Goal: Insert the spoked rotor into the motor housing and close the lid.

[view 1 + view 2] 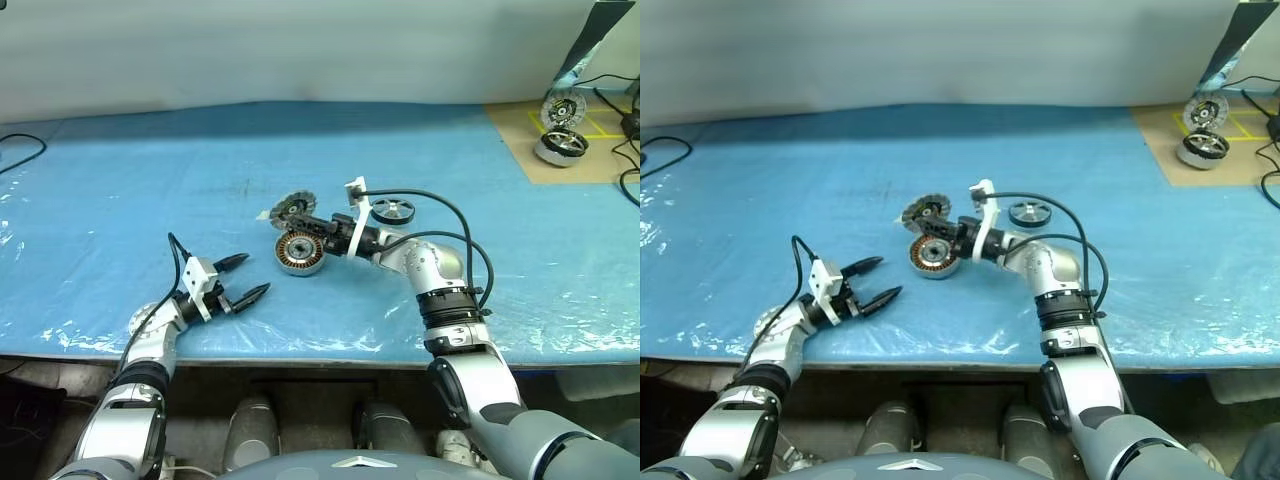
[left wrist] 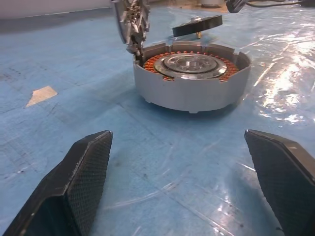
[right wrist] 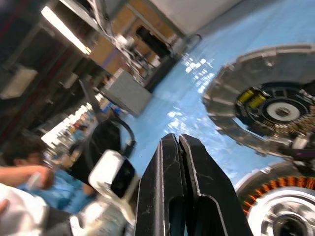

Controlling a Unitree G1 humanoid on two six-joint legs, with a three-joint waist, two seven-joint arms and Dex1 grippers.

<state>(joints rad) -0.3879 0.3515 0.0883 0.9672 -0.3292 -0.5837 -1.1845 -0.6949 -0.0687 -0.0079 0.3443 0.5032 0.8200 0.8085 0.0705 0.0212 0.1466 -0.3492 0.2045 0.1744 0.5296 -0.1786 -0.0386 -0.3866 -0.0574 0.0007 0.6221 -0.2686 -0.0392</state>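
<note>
On the blue table: rotor not yet inserted, lid up.
Clenched right gripper holds nothing by the housing; released left gripper waits.

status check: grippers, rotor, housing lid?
Left gripper open, short of the silver copper-wound housing. Right gripper shut, empty, beside the raised finned silver lid. Dark spoked rotor on blue sheet, not inserted.

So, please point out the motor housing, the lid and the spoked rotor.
motor housing (image 2: 189, 93): left wrist view, on its grey outer wall.
lid (image 1: 293, 207): left eye view, on its finned face.
spoked rotor (image 1: 393, 211): left eye view, on its centre hub.
</note>
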